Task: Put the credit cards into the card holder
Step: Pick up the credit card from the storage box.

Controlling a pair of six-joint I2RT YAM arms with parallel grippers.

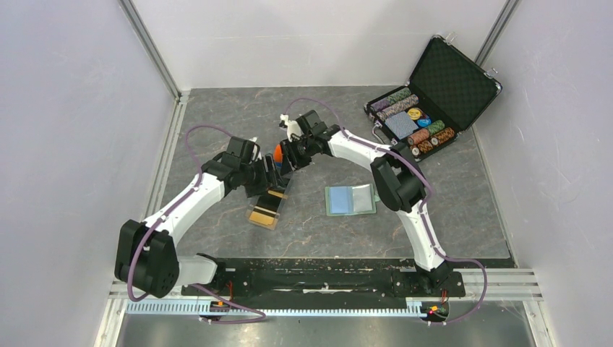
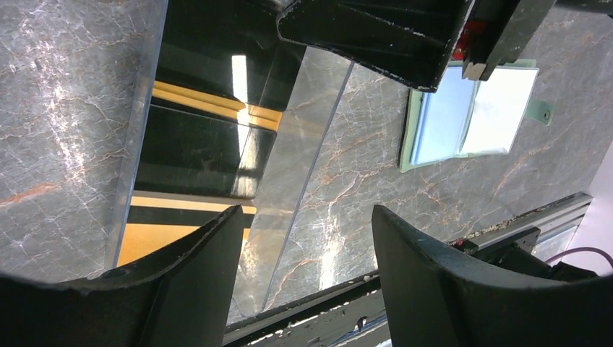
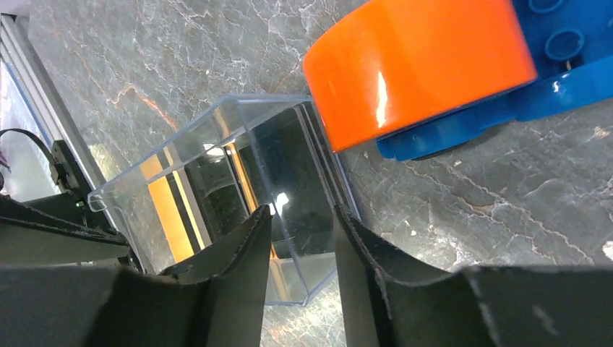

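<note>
Reaching for cards (image 1: 266, 210) stacked in a clear tray (image 3: 195, 130), near the holder (image 1: 350, 199) lying open on the tabletop (image 1: 434, 210). With left end effector (image 2: 307, 217) wide astride the tray wall, right end effector (image 3: 301, 217) narrow over its end, grip unclear. Next likely calls for gripping the whole tray.

Quick look at our two arms. The left arm (image 1: 184, 206) and right arm (image 1: 419, 228) both wear glossy white link shells, with chunky black joint housings (image 1: 148, 256) in between. A thin purple cable (image 1: 202, 128) loops along each one. Our left gripper (image 2: 307, 217) and right gripper (image 3: 301, 217) are black all over. Their thick curved fingers (image 2: 434, 289) taper to blunt tips, and we can see pale scuffs along the edges. Both bases are bolted to a black bar (image 1: 325, 278) with scratched, whitish patches.
</note>
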